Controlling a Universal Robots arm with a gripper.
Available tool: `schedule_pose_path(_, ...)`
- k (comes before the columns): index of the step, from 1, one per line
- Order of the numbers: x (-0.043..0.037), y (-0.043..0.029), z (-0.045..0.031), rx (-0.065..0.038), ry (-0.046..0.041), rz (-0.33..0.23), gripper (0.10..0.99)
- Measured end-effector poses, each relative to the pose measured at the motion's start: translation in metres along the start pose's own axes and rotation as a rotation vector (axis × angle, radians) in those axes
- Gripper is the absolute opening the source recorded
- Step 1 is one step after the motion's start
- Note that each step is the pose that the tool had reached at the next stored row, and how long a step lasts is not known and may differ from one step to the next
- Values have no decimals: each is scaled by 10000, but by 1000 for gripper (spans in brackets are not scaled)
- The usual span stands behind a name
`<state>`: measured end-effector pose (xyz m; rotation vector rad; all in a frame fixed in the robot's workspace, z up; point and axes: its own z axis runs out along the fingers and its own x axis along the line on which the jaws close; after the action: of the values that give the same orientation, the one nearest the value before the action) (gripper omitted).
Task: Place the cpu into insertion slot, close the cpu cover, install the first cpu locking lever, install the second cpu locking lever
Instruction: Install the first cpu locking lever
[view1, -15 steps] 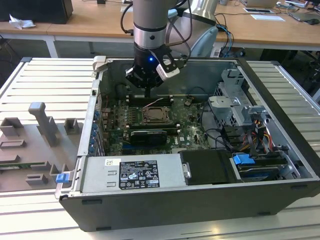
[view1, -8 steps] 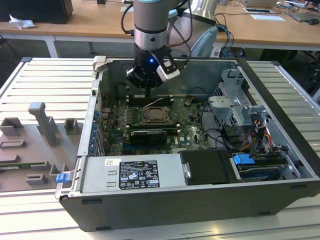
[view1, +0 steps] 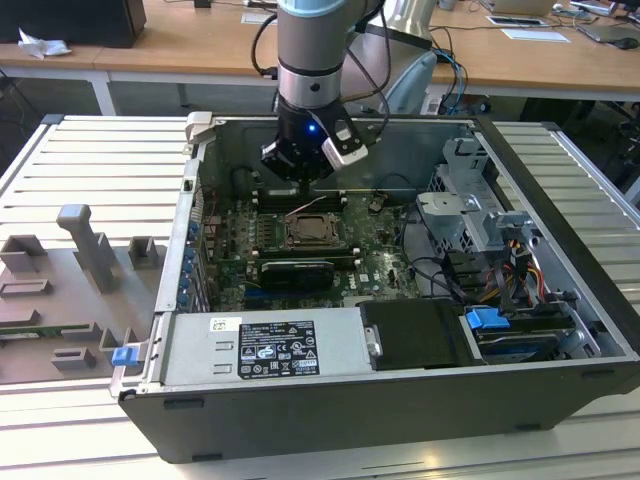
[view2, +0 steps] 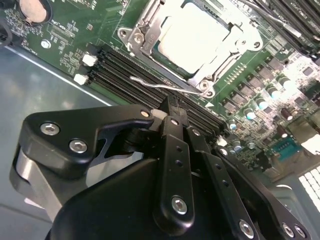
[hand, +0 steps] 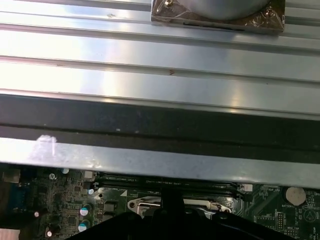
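Black-fingered and drawn together, the pincer (view2: 171, 111) pinches the end of a thin silver locking lever (view2: 165, 89) just beside the insertion slot (view2: 192, 42), its tips over the long black memory slots (view2: 125, 67). In the second wrist view the lever's wire runs along the socket's near edge, apart from the frame at its free end. The cpu (view2: 196, 36), pale and square, lies in the slot, and the cpu cover (view2: 150, 30) lies down around it, its window showing the chip. In the exterior view the pincer (view1: 300, 180) hangs inside the open computer case (view1: 560, 290), over the green motherboard (view1: 385, 262) and just behind the socket (view1: 312, 232). The case sits on a ribbed metal worktop (view1: 90, 160), with grey fixture blocks (view1: 90, 245) at the exterior view's left.
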<state>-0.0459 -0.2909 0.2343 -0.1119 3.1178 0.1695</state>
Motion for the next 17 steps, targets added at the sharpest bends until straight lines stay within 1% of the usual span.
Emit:
schedule_pose_path(1, -4, -1, 6, 1, -35, 57, 106)
schedule_pose_path(3, -17, -3, 20, 2, -56, 85, 106)
schedule_pose_path(9, -80, -7, 52, 2, -56, 84, 106)
schedule_pose_path(17, -136, -8, 106, 3, -56, 84, 106)
